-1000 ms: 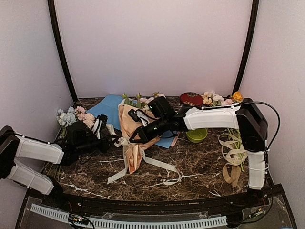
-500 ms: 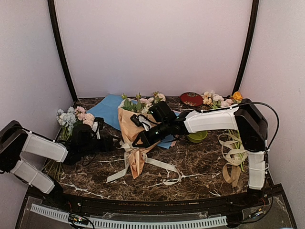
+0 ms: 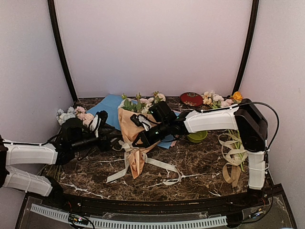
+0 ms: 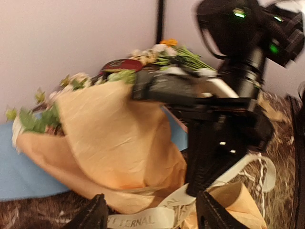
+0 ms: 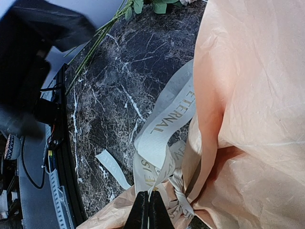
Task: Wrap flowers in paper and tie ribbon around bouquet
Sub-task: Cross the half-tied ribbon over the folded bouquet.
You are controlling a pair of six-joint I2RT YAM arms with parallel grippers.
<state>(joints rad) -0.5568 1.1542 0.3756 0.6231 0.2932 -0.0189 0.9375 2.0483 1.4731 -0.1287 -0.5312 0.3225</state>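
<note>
**Top external view.** You had the bouquet lying on the marble table. Its narrow point faced the arm bases. The flowers showed at the far end, beside the blue sheet. The paper was closed round the stems as a cone. The ribbon circled the narrow part of the cone, and two tails trailed over the table toward the near edge. The left gripper sat just left of the cone, level with the ribbon band. The right gripper rested on the cone at that band.

**Left wrist view.** Your left jaws stood well apart and clamped nothing. The lettered ribbon lay across the gap just beyond their tips, against the tan paper. The right gripper stood upright on the far side, with its tip down at the ribbon.

**Right wrist view.** Your right jaws were pressed flat together with no gap. Their tips met a loop of ribbon beside the knot, close against the paper. Whether a fold of ribbon was pinched between them could not be told.
</note>
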